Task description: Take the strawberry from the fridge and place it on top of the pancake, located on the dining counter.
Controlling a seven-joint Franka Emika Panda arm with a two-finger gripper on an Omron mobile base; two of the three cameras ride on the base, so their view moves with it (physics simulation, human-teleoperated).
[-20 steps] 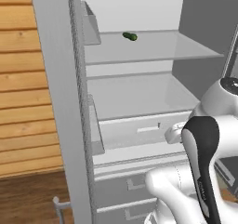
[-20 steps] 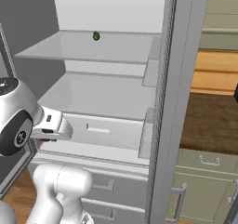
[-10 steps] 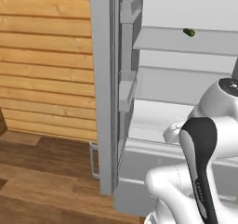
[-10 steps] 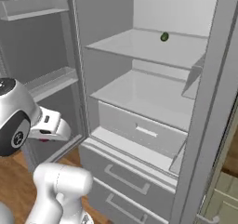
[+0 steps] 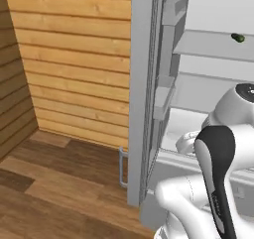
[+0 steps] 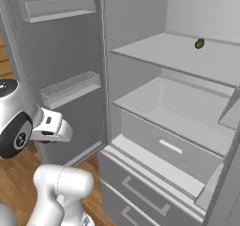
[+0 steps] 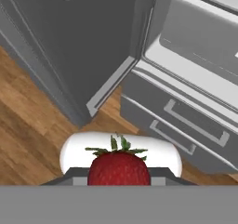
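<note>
One strawberry (image 7: 119, 168), bottom centre of your hand view, sits pinched in the gripper (image 7: 119, 174) for carrying from the fridge (image 6: 187, 140).

Matt greys against warm wood

The fridge (image 6: 140, 103) looks like smooth matt plastic or painted metal (which, I cannot tell); the floor (image 5: 54, 183) and wall (image 5: 74, 59) are planked wood; the strawberry (image 7: 119, 169) is glossy and finely pitted.
</note>
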